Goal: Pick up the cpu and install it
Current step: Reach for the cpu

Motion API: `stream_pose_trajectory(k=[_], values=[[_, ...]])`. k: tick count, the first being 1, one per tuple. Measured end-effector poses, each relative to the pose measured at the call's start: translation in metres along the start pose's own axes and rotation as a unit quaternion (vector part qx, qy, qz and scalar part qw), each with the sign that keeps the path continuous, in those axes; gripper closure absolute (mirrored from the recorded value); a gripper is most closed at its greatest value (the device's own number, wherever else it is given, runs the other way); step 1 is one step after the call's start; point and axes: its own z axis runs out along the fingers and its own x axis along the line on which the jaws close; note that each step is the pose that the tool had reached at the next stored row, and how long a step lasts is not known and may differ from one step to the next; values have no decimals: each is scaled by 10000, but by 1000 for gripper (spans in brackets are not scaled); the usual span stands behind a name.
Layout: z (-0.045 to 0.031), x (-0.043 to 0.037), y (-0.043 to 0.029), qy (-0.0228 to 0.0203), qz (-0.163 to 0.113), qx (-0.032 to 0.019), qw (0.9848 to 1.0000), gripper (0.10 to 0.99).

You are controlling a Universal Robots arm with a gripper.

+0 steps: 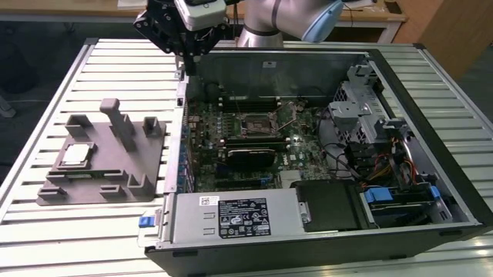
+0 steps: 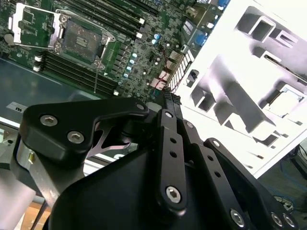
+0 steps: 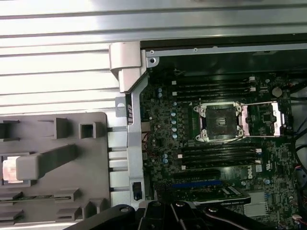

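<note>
The cpu point(image 1: 75, 154) lies in the grey fixture point(image 1: 115, 186) on the table point(image 1: 46, 231). The pincer point(image 1: 189, 68), fingers together, hangs over the open computer case point(image 1: 308, 64).

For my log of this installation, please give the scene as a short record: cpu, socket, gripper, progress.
cpu: lying flat on the grey fixture, outside the computer case
socket: open, empty
gripper: shut, holding nothing, above the case wall nearest the fixture
progress: cpu not yet picked up
</note>
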Motion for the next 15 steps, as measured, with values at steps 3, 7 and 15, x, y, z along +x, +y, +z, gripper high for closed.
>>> stream_pose_trajectory(k=[3,7,15], values=[[-1,39,-3,0,0,0,10000,980],[-2,95,-7,0,0,0,10000,980],[-5,208,-16,0,0,0,10000,980]])
